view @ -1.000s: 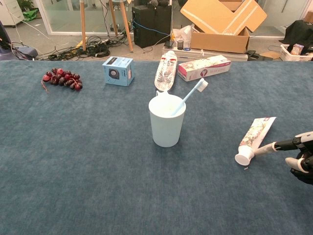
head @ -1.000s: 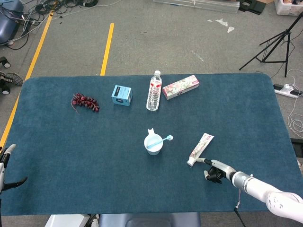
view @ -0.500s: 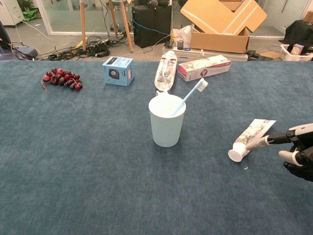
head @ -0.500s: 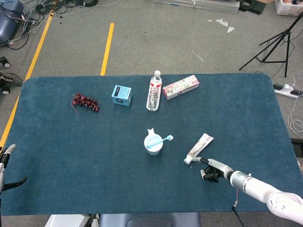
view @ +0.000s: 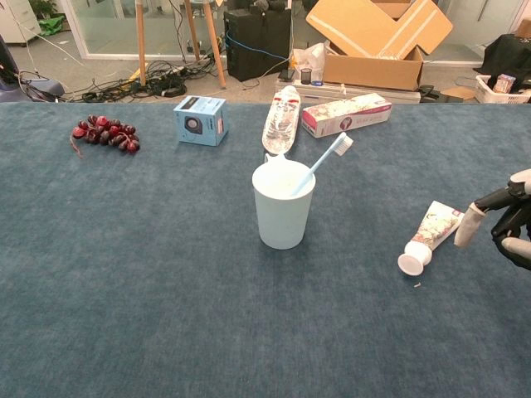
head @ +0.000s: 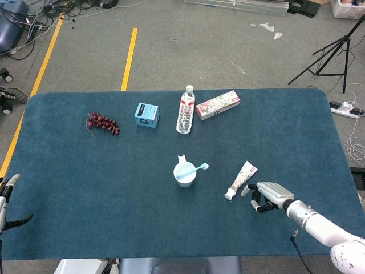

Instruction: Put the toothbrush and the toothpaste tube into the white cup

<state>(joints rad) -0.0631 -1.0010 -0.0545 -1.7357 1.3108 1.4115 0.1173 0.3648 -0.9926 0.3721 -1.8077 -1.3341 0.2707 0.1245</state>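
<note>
The right hand (head: 269, 196) hovers empty, fingers apart, just right of the toothpaste tube (head: 240, 179), which lies flat on the table to the right of the white cup (head: 185, 174). The toothbrush (head: 194, 169) already leans inside that cup. A glancing touch could skid the tube away rather than lift it. The left hand (head: 7, 200) idles far left; it is open and empty.

The right hand (view: 508, 226) is cut off by the chest view's edge.
</note>
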